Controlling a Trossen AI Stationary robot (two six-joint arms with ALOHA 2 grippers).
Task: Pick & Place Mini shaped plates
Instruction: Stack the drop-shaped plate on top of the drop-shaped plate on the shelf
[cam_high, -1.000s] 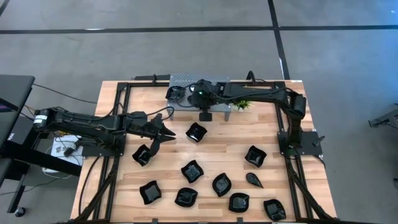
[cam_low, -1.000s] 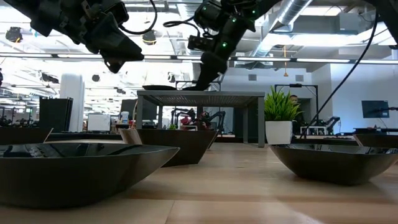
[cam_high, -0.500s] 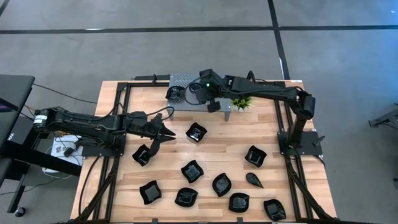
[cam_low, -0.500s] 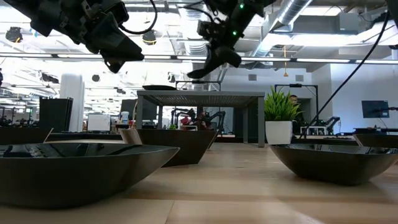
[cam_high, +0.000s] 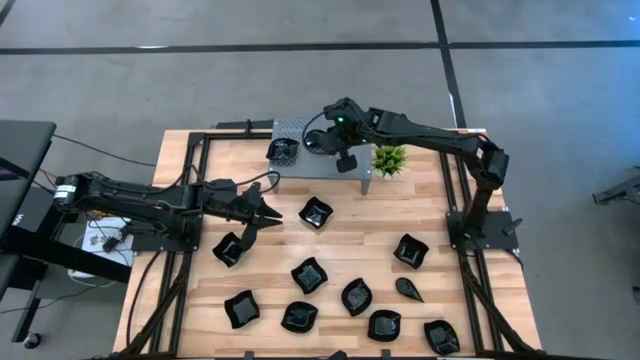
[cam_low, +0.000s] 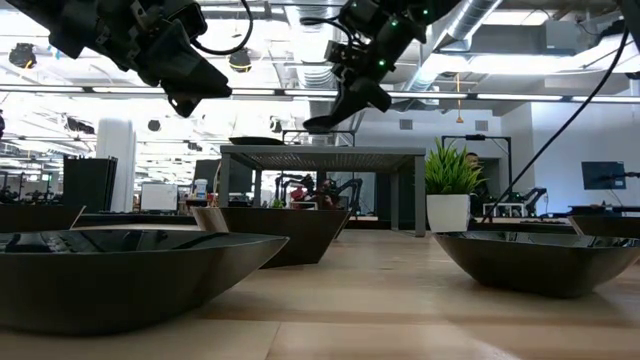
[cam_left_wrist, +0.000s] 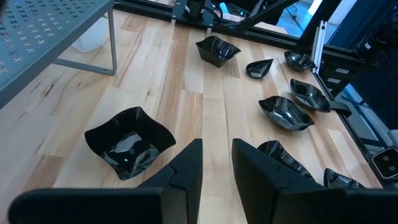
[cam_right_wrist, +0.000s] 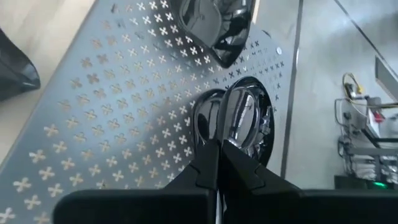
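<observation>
Right gripper (cam_high: 343, 160), clenched on a plate's rim above grey perforated metal stand (cam_high: 292, 129) at twelve o'clock; glossy black mini plates (cam_left_wrist: 130, 142) look light, stiff, slippery: pinch a rim

Mini shaped plates (cam_left_wrist: 129, 144) glossy black, mirror-like; table (cam_high: 370, 215) pale wood, visible grain; stand (cam_right_wrist: 99, 118) matt grey perforated metal.

Right claw (cam_low: 325, 122), seemingly shut, hangs above the grey stand (cam_low: 322, 155).
</observation>
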